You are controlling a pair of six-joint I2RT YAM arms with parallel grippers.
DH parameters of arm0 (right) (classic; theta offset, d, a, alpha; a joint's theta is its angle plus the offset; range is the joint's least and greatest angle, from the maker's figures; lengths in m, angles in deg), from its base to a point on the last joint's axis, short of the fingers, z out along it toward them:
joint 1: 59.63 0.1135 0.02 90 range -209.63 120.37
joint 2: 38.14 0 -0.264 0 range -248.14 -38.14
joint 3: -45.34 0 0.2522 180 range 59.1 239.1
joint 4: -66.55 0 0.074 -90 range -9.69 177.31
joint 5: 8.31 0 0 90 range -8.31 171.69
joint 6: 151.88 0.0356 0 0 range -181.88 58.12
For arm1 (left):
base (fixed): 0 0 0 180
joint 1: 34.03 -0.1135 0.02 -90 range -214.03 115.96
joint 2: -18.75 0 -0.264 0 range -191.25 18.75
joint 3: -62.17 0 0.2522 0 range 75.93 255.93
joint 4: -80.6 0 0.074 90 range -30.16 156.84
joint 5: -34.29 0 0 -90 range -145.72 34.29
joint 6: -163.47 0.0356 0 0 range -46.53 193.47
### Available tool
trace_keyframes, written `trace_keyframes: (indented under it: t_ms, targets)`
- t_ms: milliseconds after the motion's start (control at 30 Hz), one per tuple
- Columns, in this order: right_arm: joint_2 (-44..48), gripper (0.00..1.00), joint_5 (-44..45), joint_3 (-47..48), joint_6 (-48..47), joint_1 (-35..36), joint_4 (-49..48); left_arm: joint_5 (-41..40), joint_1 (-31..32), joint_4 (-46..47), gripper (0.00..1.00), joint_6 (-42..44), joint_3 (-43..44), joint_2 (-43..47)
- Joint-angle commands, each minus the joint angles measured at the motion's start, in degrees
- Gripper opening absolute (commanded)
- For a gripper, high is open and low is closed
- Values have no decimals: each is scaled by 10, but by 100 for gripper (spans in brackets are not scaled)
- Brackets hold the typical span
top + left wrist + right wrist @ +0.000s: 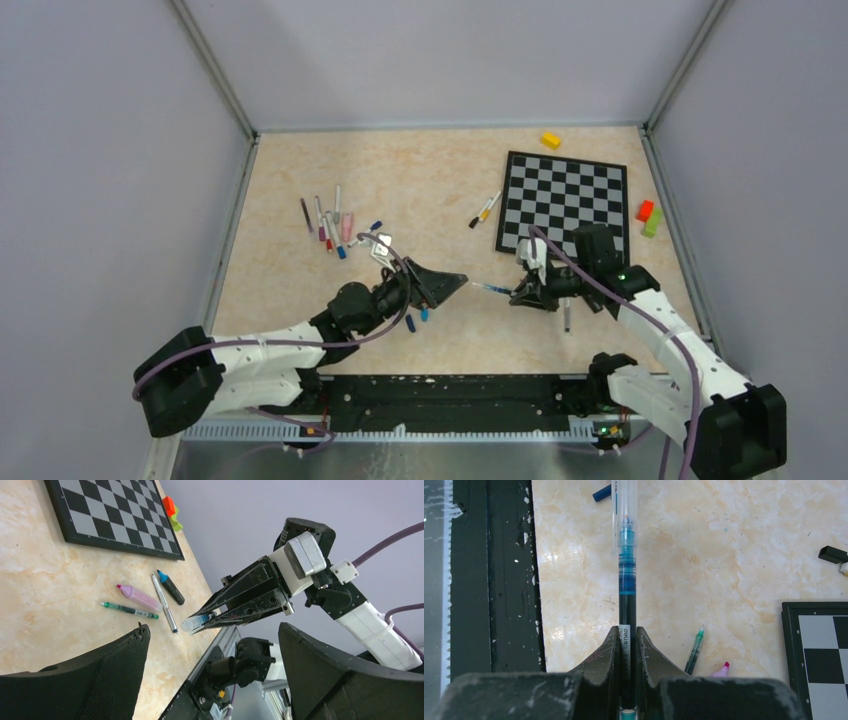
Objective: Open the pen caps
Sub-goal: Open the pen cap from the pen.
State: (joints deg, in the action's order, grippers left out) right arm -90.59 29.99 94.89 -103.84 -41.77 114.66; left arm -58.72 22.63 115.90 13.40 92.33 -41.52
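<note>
My right gripper is shut on a blue-ink pen and holds it level above the table, pointing left. In the right wrist view the fingers clamp its dark barrel. A clear cap still sits on its tip. My left gripper is open and empty, facing that tip. In the left wrist view the clear cap is just ahead of my left gripper, between its spread fingers. A navy cap and a bright blue cap lie loose on the table.
Several pens lie at the left. Two blue caps lie under the left wrist. The chessboard, a yellow-black pen, a yellow block and red and green blocks are at the right. A green pen and a pink highlighter lie near the board.
</note>
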Motion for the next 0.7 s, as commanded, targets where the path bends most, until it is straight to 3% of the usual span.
trace_keyframes:
  t_ms: [0,300,667]
  targets:
    - [-5,0,-4,15,49,-3,-52,-34,5,31,99,9,36,-15]
    - [-2,0,0,10,64,-3,-70,-76,30,34,95,-20,75,-82]
    - [-8,0,40,-1,69,23,-96,-137,67,18,63,-31,127,-153]
